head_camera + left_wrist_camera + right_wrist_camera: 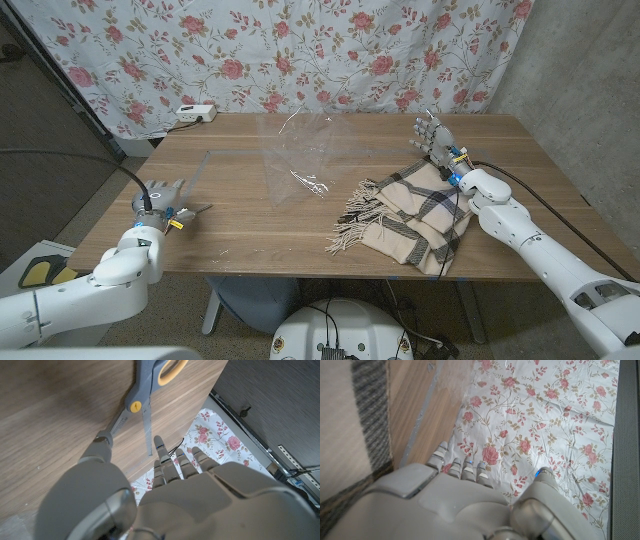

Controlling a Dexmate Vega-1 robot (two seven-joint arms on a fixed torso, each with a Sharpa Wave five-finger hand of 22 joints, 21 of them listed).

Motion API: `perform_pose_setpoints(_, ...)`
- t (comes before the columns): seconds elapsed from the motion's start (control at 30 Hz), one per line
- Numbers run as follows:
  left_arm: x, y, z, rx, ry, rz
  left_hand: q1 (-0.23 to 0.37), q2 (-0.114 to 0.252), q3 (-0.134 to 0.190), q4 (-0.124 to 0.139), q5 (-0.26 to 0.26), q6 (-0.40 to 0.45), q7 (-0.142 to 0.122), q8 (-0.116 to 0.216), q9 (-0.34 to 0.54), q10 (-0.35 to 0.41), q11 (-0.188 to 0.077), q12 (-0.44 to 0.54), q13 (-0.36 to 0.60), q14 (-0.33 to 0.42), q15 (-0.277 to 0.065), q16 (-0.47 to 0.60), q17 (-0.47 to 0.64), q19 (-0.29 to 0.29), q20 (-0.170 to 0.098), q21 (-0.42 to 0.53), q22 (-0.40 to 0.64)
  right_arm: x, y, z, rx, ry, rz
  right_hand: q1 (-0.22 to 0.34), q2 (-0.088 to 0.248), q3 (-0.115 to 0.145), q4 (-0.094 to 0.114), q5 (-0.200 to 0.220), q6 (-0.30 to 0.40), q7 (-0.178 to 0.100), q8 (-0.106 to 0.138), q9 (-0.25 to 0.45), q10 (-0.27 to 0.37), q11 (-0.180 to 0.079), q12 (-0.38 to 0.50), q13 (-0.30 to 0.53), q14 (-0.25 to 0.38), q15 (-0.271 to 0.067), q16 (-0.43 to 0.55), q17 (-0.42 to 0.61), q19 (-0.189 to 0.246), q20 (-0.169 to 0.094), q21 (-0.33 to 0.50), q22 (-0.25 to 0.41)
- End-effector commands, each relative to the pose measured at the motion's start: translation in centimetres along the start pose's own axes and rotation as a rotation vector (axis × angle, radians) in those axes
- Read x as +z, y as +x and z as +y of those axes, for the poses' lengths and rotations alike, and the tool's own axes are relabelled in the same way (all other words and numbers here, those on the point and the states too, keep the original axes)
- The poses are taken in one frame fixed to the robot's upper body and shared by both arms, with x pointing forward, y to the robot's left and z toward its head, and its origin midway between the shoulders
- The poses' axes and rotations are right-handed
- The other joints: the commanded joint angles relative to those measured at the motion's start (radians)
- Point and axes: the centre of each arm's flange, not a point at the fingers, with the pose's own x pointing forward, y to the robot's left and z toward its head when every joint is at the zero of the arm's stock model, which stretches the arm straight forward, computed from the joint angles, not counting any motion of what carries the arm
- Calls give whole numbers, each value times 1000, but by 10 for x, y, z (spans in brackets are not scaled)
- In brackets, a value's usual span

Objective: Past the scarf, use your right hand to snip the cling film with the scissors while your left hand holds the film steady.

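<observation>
Scissors (145,387) lie on the table under the left hand's (160,195) spread, empty fingers (162,457). Right hand (432,135), open and empty, hovers past the scarf (410,215); film (300,150) lies well apart.

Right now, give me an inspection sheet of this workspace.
Surface: wooden table, bare grain at the front.
Job's things: cling film spread clear and crinkled mid-table; plaid scarf bunched at the right, fringe toward the middle; scissors on the table by the left hand, grey with yellow handles.
Clutter: white power strip at the far left edge.
Hands: left hand at the left edge above the scissors, holding nothing; right hand raised beyond the scarf, fingers apart, empty.
Cables: black cable to the left arm, another along the right arm.
Surroundings: floral curtain behind, grey wall at right.
</observation>
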Motion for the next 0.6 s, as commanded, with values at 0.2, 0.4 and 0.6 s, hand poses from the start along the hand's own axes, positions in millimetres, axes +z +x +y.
perform_pose_setpoints(0.2, -1, 1, -4, -31, -4, 2, 0, 3, -7, 2, -3, -14, -5, -4, 1, -10, 15, -9, 11, 40, -15, 16, 3, 19, 1, 8, 4, 3, -3, -3, -6, -3, -3, 7, 2, 9, -1, -3, -4, 4, 1, 4, 1, 1, -2, 1, -1, 1, -2, 3, 0, -4, 2, 2)
perform_pose_setpoints(0.4, -1, 1, -6, -41, -2, 4, 2, 4, -9, 2, -3, -12, -4, -3, 1, -7, 9, -9, 13, 35, -12, 15, 3, 13, 6, 6, 4, 2, -4, -2, -3, -7, -3, 7, 3, 9, -1, -3, -4, 4, 1, 4, 0, 1, -2, 1, -1, 0, -2, 3, -1, -4, 1, 2)
perform_pose_setpoints(0.6, -3, 0, -9, -48, 2, 2, 5, 6, -9, 1, -2, -12, -6, -3, 1, -4, 4, -10, 15, 25, -8, 10, 3, 8, 6, 4, 4, 2, -4, -1, -11, -5, 2, 8, 4, 9, -1, -4, -4, 3, 1, 4, 0, 1, -2, 1, -2, 0, -2, 3, -1, -5, 1, 2)
